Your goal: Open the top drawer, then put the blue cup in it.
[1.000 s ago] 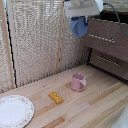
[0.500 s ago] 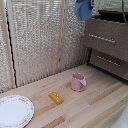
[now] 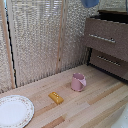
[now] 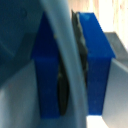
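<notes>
Only the bottom of the blue cup point(image 3: 90, 2) shows in the exterior view, at the upper edge of the picture, above the dark brown dresser. The arm itself is out of that view. In the wrist view my gripper point(image 4: 70, 65) is shut, and its blue fingers point(image 4: 96, 65) pinch the blurred, curved wall of the blue cup point(image 4: 64, 45). The top drawer point(image 3: 105, 37), with its long silver bar handle, stands pulled forward, and a dark opening shows above its front.
A pink mug point(image 3: 77, 81) stands on the wooden table point(image 3: 100, 110). Near it lie a small yellow block point(image 3: 56, 97) and a white plate point(image 3: 14, 111). The lower drawer point(image 3: 111, 62) looks closed. A reed screen point(image 3: 40, 40) forms the back wall.
The blue cup has risen in the exterior view and drifted slightly toward its right, until only the bottom shows at the upper edge. Nothing on the table has moved.
</notes>
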Robot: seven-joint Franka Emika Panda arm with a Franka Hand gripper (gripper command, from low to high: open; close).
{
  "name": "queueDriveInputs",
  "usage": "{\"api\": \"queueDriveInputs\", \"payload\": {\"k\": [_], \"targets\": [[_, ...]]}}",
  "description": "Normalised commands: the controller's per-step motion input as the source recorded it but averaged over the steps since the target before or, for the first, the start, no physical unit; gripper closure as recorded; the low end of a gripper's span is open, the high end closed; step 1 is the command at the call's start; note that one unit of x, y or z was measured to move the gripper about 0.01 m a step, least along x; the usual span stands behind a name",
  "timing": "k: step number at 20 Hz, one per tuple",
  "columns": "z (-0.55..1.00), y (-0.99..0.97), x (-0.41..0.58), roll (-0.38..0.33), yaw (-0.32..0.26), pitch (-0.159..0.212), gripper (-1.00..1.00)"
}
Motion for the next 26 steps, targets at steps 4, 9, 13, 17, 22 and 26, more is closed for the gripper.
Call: {"api": "queueDriveInputs", "payload": {"k": [4,9,13,17,22,26], "targets": [[0.63,-0.83,-0.104,0.071,-0.083,0.033,1.0],[0.12,-0.86,-0.246,0.082,-0.055,0.004,1.0],[-0.25,-0.46,-0.052,0.021,0.034,0.008,1.0],[-0.32,-0.43,-0.001,0.001,0.073,0.024,1.0],[-0.24,-0.37,0.0,0.0,0.09,0.027,1.0],[0.18,-0.46,0.084,0.057,0.032,0.035,-1.0]]}}
